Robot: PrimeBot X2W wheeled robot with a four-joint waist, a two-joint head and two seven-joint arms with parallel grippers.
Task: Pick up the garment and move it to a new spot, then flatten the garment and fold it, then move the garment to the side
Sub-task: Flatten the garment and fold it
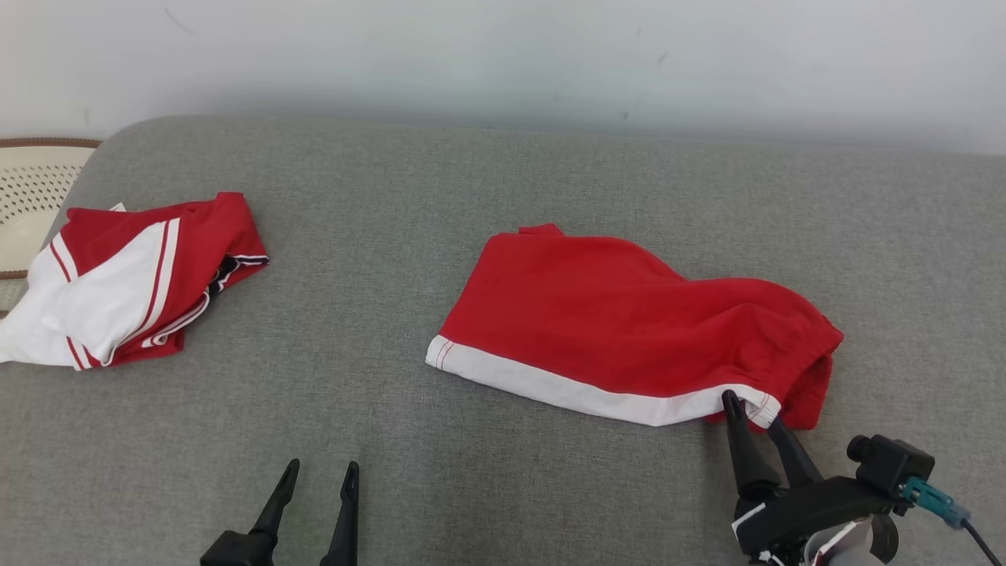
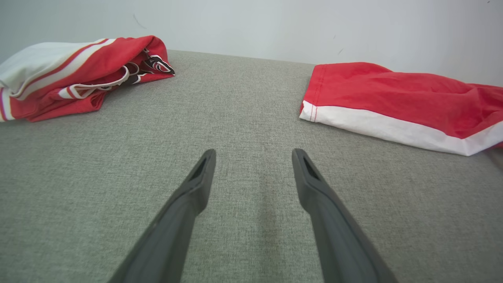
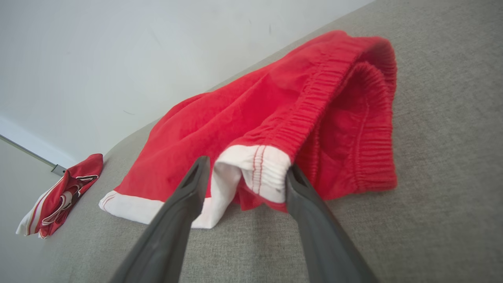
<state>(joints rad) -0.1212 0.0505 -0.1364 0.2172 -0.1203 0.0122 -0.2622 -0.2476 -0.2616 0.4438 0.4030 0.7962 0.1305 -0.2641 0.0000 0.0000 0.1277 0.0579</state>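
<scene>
Right gripper (image 3: 247,165) parted, straddling red shorts' (image 1: 629,314) white corner (left gripper (image 1: 323,465) spread too)

My left hand (image 1: 322,465) and right hand (image 1: 752,410): two long dark tapered fingers (image 1: 743,448) each. Black camera (image 1: 888,464), teal-plugged cable (image 1: 939,503) at its four o'clock.

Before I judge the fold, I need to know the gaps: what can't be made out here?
Jersey: head view, the left edge cuts it; its own folds hide the print.
Basket: head view, cut by the left edge and hidden partly by the cushion.
Shorts: right wrist view, the top layer hides the layers beneath.
Right tool: right wrist view, straddles the white corner; contact unclear.
</scene>
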